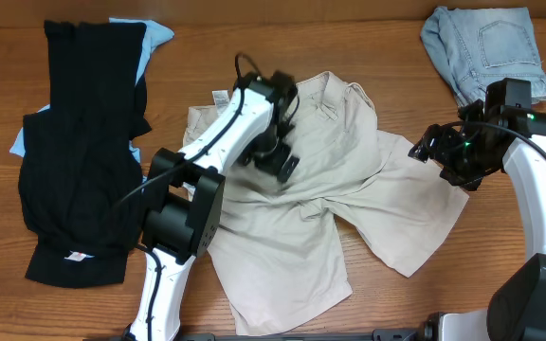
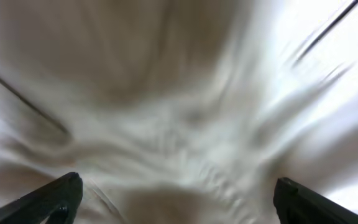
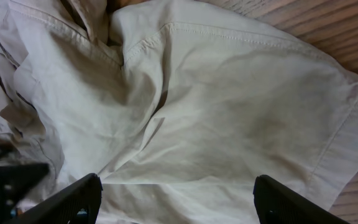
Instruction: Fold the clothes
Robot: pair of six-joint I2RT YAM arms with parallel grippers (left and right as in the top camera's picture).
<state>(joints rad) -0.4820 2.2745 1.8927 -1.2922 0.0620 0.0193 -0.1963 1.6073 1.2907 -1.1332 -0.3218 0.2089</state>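
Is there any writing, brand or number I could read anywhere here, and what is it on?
Nothing here can be read.
White waist label on the khaki shorts: too small to read.
White tag on the black garment: too small to read.
Wrist views: no text shows.

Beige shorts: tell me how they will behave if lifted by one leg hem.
The beige shorts will probably go floppy and drape, since they lie creased and bunched at the waistband. Likely light for their spread, being thin cloth. Pushed, they would probably wrinkle rather than slide across the wooden table.
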